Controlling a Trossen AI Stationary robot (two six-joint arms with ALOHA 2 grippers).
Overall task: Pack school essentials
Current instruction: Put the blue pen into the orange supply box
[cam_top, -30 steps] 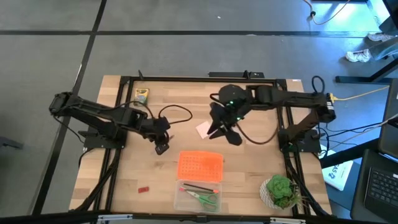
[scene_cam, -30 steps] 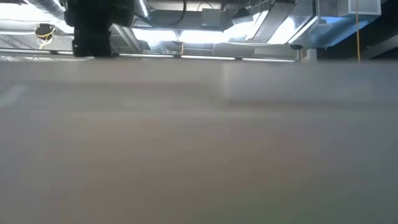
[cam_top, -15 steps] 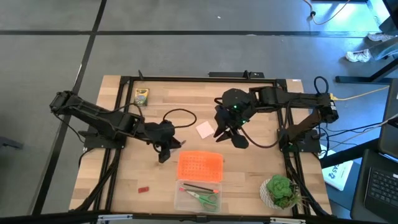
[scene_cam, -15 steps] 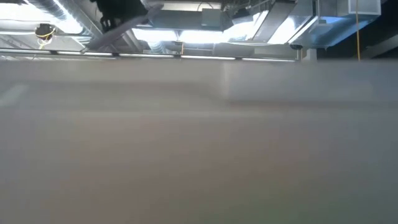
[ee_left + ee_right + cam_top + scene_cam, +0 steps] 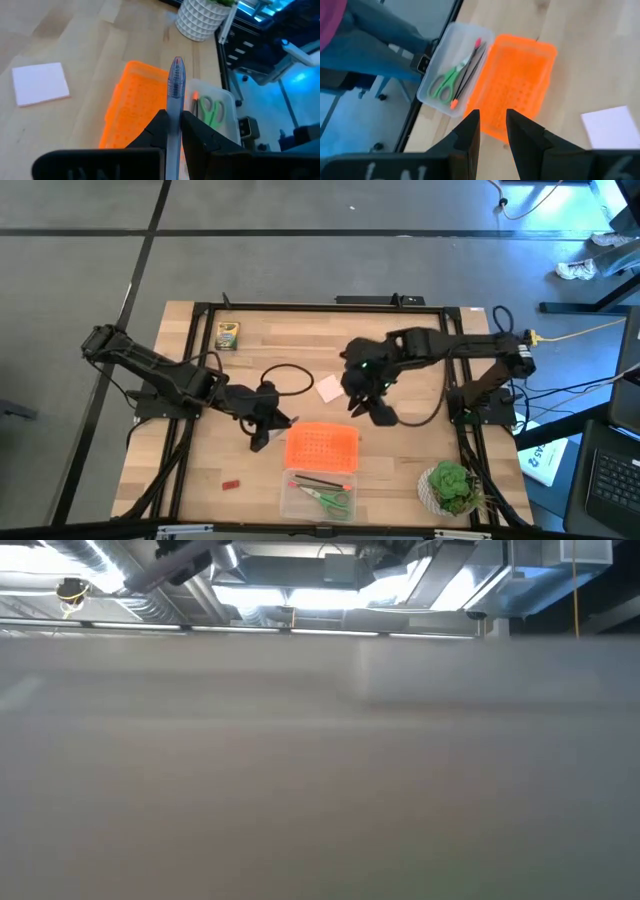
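Your purple pen (image 5: pixel 175 90) sits clamped between the left gripper (image 5: pixel 172 131) fingers, tip aimed over the orange lid (image 5: pixel 321 447). On the high view that gripper (image 5: pixel 262 423) is just at 9 o'clock of the lid. Clear box (image 5: pixel 318 496) at 6 o'clock of the lid holds green scissors (image 5: pixel 329 499) & thin pens. Pink pad (image 5: pixel 328 388) lies at 12 o'clock of the lid. Right gripper (image 5: pixel 368 406) hangs just beside the pad, fingers slightly parted, nothing in them. Crayon box (image 5: pixel 228 334) far corner of the bench (image 5: pixel 190 470), red block (image 5: pixel 231 482) near edge.
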